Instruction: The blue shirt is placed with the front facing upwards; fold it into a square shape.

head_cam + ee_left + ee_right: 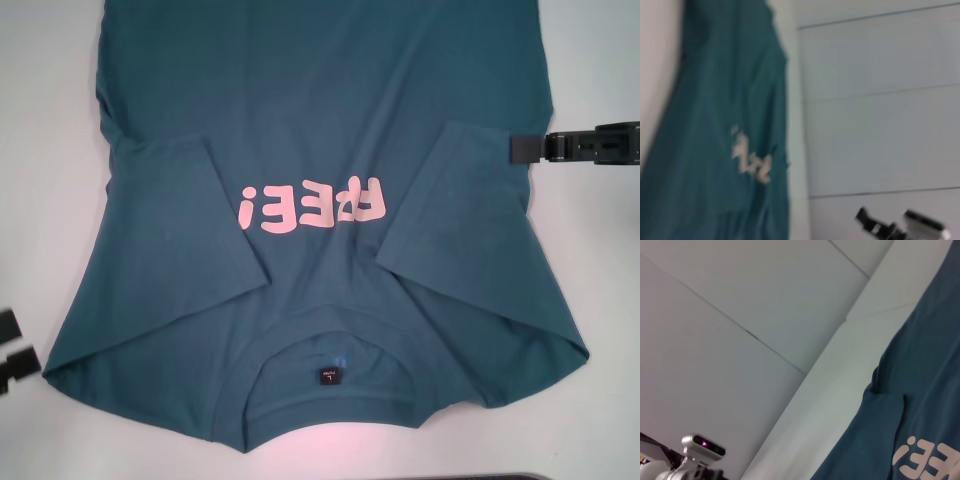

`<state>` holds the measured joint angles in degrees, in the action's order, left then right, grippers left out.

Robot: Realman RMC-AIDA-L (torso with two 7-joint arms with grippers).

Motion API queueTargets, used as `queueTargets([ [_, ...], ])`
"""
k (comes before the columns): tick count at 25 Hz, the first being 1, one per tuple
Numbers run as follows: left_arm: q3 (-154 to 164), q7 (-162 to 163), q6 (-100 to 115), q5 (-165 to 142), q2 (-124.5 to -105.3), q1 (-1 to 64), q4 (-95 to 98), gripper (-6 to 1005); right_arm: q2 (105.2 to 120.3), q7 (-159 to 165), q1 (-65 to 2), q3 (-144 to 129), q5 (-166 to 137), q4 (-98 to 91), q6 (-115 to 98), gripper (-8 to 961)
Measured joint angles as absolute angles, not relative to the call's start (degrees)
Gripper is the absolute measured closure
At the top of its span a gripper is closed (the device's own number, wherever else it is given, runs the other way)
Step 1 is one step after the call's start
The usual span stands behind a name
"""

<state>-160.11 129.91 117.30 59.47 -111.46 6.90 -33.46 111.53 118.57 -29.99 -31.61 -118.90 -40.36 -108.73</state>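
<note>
The blue shirt lies flat on the white table, collar toward me, with pink lettering and a black neck label showing. Both short sleeves are folded inward over the chest. My right gripper hovers at the shirt's right edge, level with the folded right sleeve. My left gripper sits off the cloth by the near left corner, open and empty. The shirt also shows in the left wrist view and in the right wrist view.
Bare white table shows left and right of the shirt. A pale panelled wall stands beyond the table. The far end of the shirt runs out of the head view. A dark strip lies at the near table edge.
</note>
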Motion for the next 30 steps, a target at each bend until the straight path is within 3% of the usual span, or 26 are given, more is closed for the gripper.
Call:
queueTargets([
  [4, -160.1, 130.3, 114.7, 54.4, -111.11, 7.1, -33.5, 161, 111.57, 118.8, -30.4, -31.2, -118.9, -40.1, -108.5, 209],
  [14, -160.5, 134.2, 106.1, 50.3, -112.36, 9.3, -33.5, 156, 111.98, 119.8, -30.0, -31.1, -118.8, -40.1, -107.6, 209],
  [30, -160.3, 137.8, 101.0, 48.0, -111.41, 9.6, -33.8, 158, 111.97, 120.4, -29.9, -31.0, -118.8, -39.4, -106.3, 209],
])
